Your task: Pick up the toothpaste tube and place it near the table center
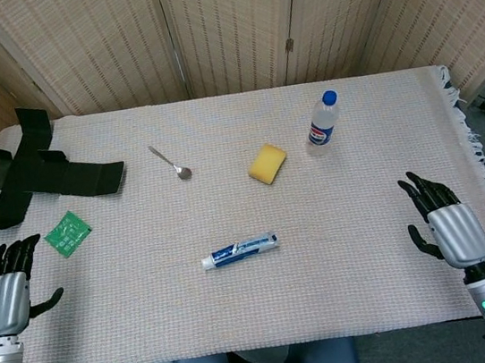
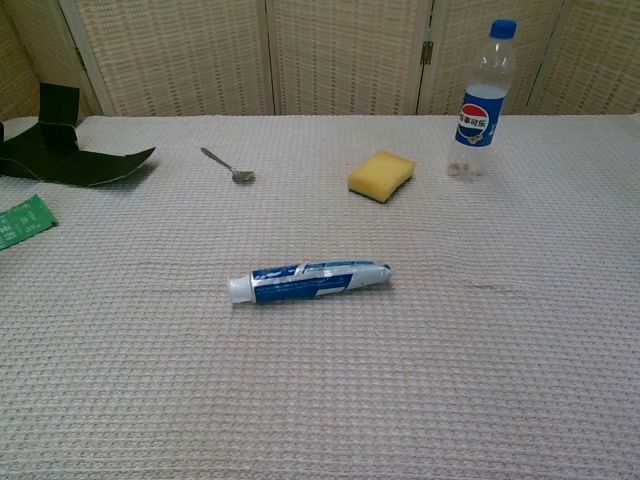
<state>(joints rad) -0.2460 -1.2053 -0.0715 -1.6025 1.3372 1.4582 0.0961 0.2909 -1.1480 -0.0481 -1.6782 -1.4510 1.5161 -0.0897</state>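
Judging the placement nearly done: toothpaste tube (image 1: pixel 240 250) lies flat on the table (image 1: pixel 371 263), near its middle, cap left. We see left robot hand (image 1: pixel 4 301) and right robot hand (image 1: pixel 456 231) released, fingers spread, well apart from it; we'd keep them clear. Both are out of chest view, wrists cut off.

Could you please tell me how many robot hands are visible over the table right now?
2. The left robot hand is at the table's near left edge, the right robot hand at its near right edge; both are open and empty.
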